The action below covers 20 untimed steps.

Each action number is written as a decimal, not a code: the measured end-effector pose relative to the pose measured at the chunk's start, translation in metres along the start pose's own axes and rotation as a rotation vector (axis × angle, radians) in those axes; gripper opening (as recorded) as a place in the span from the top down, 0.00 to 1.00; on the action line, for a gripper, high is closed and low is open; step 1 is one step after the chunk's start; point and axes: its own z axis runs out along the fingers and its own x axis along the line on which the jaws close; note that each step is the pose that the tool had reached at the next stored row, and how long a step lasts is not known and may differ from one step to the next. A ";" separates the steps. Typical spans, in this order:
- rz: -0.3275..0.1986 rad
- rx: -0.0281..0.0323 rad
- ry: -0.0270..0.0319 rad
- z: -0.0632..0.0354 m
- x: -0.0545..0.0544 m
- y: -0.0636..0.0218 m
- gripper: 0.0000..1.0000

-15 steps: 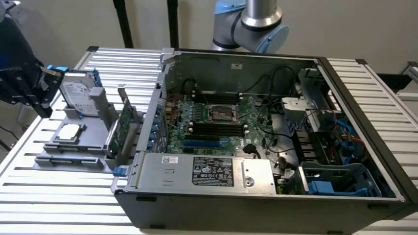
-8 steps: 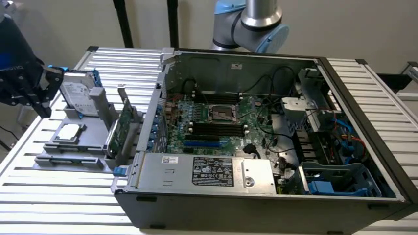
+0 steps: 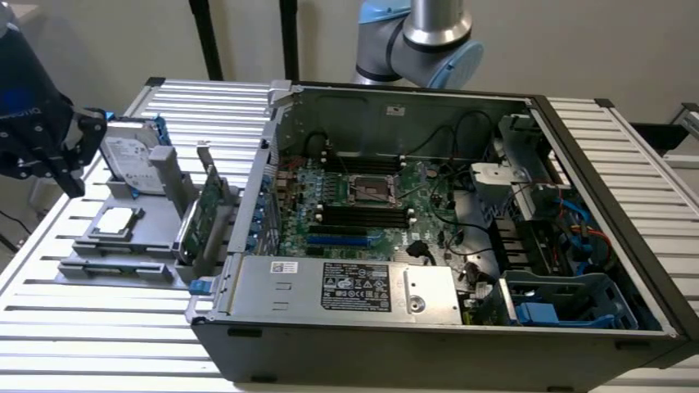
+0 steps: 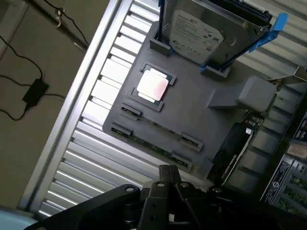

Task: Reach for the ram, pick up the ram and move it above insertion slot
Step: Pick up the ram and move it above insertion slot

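The ram (image 4: 152,144) is a thin green stick lying on edge in a clip-ended slot along one rim of the grey holder (image 4: 192,108). My gripper (image 4: 168,171) hangs above and a little outside that rim, shut with nothing in it. In the exterior view the gripper (image 3: 68,151) is at the far left, beside the holder (image 3: 131,246). The black memory slots (image 3: 361,215) lie on the motherboard inside the open computer case (image 3: 437,327), well to the exterior view's right of the gripper.
On the holder also stand a hard drive (image 4: 199,36) in blue brackets, a processor chip (image 4: 152,86) and an upright green expansion card (image 3: 195,217). The case wall (image 3: 257,205) rises between holder and motherboard. Cables (image 3: 459,237) cross the board. The slatted metal table (image 3: 110,327) lies beneath.
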 end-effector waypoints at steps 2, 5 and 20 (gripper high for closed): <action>-0.036 0.0000 0.0012 0.0000 0.000 0.0000 0.89; -0.091 0.0000 0.0032 0.0000 0.000 0.0000 0.89; -0.364 -0.0004 0.0133 0.0000 0.000 0.0000 0.89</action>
